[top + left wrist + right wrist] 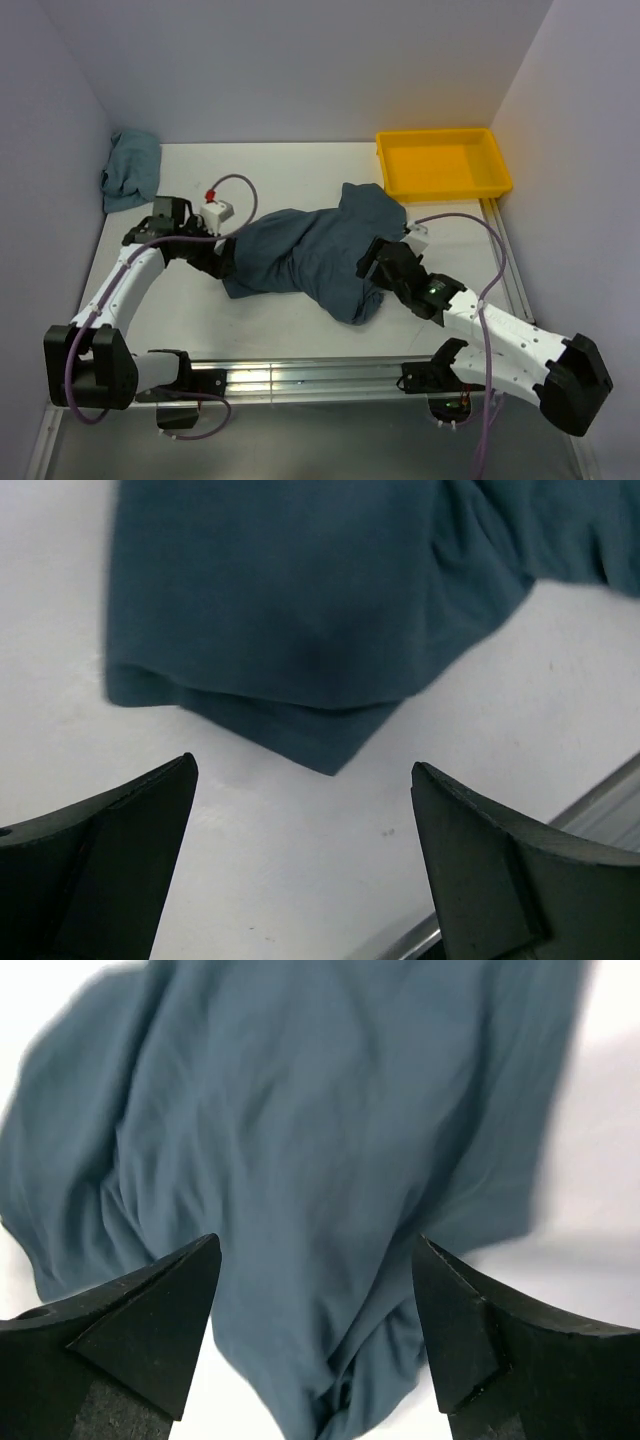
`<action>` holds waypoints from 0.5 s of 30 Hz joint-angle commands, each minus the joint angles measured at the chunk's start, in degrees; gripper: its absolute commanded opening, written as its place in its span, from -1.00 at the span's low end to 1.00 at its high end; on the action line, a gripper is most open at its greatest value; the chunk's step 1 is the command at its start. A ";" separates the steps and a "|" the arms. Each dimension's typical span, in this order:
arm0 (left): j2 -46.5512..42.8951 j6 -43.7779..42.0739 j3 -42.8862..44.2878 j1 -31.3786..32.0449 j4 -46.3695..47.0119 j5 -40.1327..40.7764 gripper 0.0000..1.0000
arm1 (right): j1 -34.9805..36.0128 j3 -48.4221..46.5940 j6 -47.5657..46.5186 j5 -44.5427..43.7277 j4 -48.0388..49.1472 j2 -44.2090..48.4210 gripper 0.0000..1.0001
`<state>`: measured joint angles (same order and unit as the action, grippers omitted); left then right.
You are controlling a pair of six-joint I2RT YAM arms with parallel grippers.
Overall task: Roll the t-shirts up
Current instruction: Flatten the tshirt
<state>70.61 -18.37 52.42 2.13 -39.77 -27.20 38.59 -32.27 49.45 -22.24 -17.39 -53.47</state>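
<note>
A dark slate-blue t-shirt lies crumpled across the middle of the white table. My left gripper is low at its left end, open. In the left wrist view the shirt fills the top, and its folded corner points down at my left gripper, which holds nothing. At the shirt's right end, my right gripper is open. In the right wrist view it hangs over wrinkled shirt fabric without pinching it.
A yellow tray stands at the back right, just beyond the shirt's upper edge. A second bundle of blue-grey cloth sits in the back left corner. A metal rail runs along the near edge, and walls close in three sides.
</note>
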 commanded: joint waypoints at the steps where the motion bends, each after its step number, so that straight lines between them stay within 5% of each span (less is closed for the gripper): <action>1: -1.00 -3.78 -2.58 5.59 0.48 2.50 0.88 | 6.22 1.16 8.45 -6.40 -1.07 -2.67 0.67; 15: 2.42 -8.00 -10.94 11.75 2.58 8.30 0.85 | 22.84 -1.56 24.90 -13.88 -9.50 -16.13 0.67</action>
<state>72.62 -25.71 41.52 12.47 -40.32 -19.92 59.94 -31.20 68.51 -30.87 -23.42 -67.92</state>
